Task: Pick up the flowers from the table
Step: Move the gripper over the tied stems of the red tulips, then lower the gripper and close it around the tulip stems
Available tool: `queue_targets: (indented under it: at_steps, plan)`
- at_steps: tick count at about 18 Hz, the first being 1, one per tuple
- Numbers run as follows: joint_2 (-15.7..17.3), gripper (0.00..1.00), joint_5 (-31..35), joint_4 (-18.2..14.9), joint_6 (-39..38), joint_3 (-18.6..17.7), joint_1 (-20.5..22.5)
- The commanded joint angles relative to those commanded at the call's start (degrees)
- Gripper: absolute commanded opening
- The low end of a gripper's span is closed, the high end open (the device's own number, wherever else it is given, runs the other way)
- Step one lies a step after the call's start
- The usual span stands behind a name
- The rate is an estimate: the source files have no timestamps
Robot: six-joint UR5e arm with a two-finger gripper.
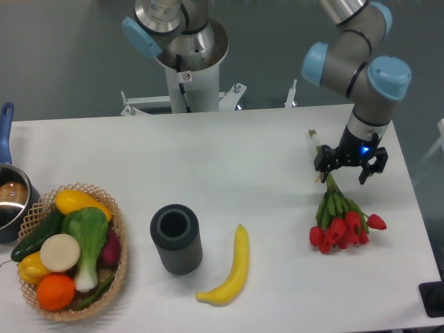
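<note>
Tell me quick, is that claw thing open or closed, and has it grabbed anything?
Gripper: open, fingers spread above the stems of the flowers, holding nothing; the flowers lie on the table.

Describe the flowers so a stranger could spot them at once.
Look to the right end of the white table, just under the open gripper. The flowers lie there: red tulips with green stems pointing away from the front edge. Nothing else there is red-headed; the banana to their left is plain yellow.

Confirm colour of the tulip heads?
Red on the flowers, with green stems; shows clearly in the fixed camera view, just below the gripper.
</note>
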Motion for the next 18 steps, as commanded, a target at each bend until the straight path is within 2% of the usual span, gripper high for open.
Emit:
queue_targets:
  at_steps: [2,7,11,14,18]
  plan:
    - [-1.1,1.0,0.3,0.2,0.1,0.4,0.0]
    - [-2.1,1.0,6.8,0.0,1.7,0.4,-0.6]
    - [-2.6,1.0,6.9,-0.3,2.4,0.3,-0.8]
    - [-2.6,0.92,6.6,-0.4,2.4,0.0,-0.8]
    - [-2.5,0.66,6.4,-0.7,2.4,-0.1,-0.9]
